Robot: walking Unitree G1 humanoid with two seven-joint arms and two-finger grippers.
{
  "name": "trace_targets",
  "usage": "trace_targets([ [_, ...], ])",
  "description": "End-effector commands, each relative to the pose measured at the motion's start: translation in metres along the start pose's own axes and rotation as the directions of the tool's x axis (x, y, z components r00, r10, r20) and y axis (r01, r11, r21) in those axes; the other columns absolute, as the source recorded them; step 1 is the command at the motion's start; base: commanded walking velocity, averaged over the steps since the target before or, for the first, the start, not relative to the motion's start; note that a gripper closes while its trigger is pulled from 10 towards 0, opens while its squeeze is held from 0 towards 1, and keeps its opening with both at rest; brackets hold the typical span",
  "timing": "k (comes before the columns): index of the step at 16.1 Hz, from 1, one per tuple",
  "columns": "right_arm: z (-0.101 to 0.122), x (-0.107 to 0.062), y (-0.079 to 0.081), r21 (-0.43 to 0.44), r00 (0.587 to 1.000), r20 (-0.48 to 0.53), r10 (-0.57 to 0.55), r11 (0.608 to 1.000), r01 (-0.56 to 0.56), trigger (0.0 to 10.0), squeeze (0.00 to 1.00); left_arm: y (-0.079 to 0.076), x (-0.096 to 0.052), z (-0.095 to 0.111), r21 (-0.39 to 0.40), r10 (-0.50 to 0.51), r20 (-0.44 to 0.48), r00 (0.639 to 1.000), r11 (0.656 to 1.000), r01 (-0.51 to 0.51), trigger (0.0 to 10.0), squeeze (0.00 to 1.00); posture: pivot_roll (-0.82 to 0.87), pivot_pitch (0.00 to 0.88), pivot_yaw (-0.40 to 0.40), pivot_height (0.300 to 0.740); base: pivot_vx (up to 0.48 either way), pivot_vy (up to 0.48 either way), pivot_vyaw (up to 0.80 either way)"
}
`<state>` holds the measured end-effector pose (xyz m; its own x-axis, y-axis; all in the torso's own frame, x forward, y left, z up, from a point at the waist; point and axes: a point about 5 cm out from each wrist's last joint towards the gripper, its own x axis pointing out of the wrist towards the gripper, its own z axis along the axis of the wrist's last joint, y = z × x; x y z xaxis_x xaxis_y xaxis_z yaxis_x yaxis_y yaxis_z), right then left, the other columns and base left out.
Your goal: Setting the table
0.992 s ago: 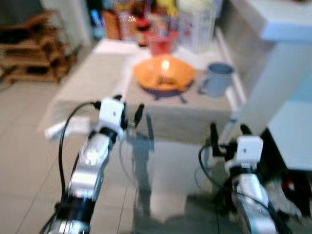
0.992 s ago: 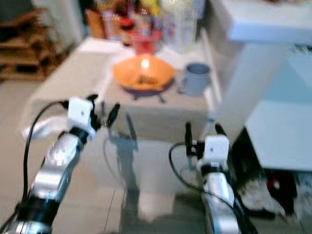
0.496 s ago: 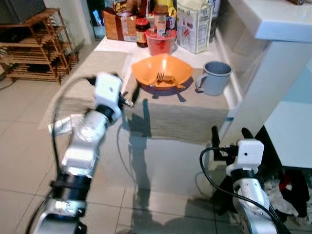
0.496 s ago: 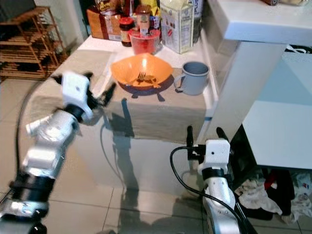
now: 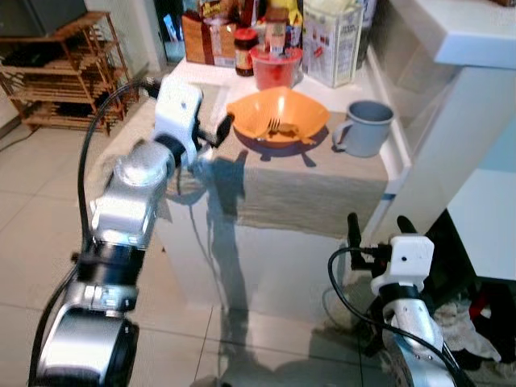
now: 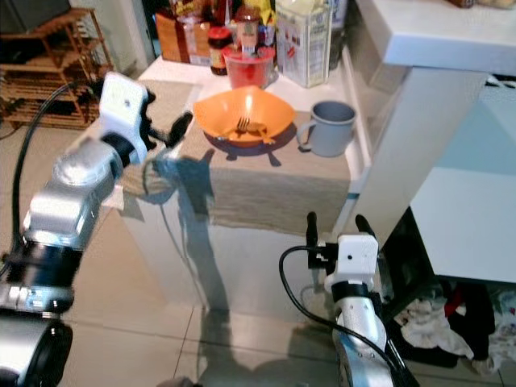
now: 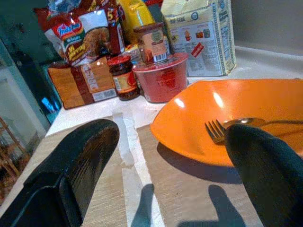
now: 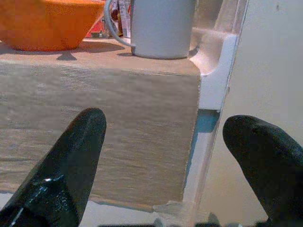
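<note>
As the orange bowl sits near the table's front edge, we raise our left gripper, fingers spread, beside it.

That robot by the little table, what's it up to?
It is setting the table. Its left pincer, fingers open, reaches over the table's edge beside the orange bowl, which holds a fork. A grey mug stands next to the bowl. The right pincer hangs open, low in front of the table, holding nothing.

A home kitchen: tiled floor, wooden rack, and counter crowded with food packets and jars.
</note>
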<state>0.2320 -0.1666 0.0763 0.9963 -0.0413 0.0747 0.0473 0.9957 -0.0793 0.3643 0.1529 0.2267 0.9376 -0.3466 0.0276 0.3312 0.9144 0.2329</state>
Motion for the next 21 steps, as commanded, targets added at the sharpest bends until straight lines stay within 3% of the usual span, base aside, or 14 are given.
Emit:
trace_targets([
  [1,0.002,-0.001,0.0,-0.003,1.0,0.001,-0.009,1.0,0.009,10.0,0.0,-0.002,0.0,-0.001,-0.051,-0.014,-0.022,1.0,0.999,0.013,10.0,0.0,0.02,0.0,0.042,0.718,0.0,0.0,0.0],
  [4,0.001,-0.002,-0.001,-0.01,1.0,-0.004,-0.004,1.0,0.004,10.0,0.0,-0.02,-0.006,-0.001,-0.173,-0.022,-0.037,0.999,0.985,0.015,10.0,0.0,0.02,0.0,0.039,0.718,0.0,0.0,0.0],
  [8,-0.001,-0.001,0.001,-0.012,1.0,-0.012,0.011,1.0,-0.011,10.0,0.0,-0.032,-0.016,0.001,-0.163,0.0,0.009,1.0,0.987,0.002,10.0,0.0,0.02,0.0,0.029,0.718,0.0,0.0,0.0],
  [10,-0.002,0.0,0.001,-0.013,1.0,-0.013,0.016,1.0,-0.016,10.0,0.0,-0.024,-0.009,0.012,-0.127,0.014,0.025,1.0,0.992,-0.011,10.0,0.0,0.03,0.0,0.029,0.718,0.0,0.0,0.0],
  [12,-0.002,0.0,0.006,-0.008,1.0,-0.012,0.022,1.0,-0.022,10.0,0.0,-0.015,0.009,0.025,-0.061,-0.029,-0.013,0.999,0.998,0.028,10.0,0.0,0.03,0.0,0.042,0.718,0.0,0.0,0.0],
  [19,-0.006,-0.02,0.008,0.001,0.999,-0.041,-0.01,1.0,0.01,10.0,0.0,-0.015,0.052,0.038,-0.146,-0.138,-0.143,0.98,0.982,0.117,10.0,0.0,-0.02,0.0,0.094,0.718,0.0,0.0,0.0],
  [21,-0.005,-0.023,0.007,-0.003,0.999,-0.044,-0.023,1.0,0.023,10.0,0.0,-0.009,0.056,0.055,-0.095,-0.112,-0.06,0.992,0.99,0.106,10.0,0.0,-0.03,0.0,0.099,0.718,0.0,0.0,0.0],
])
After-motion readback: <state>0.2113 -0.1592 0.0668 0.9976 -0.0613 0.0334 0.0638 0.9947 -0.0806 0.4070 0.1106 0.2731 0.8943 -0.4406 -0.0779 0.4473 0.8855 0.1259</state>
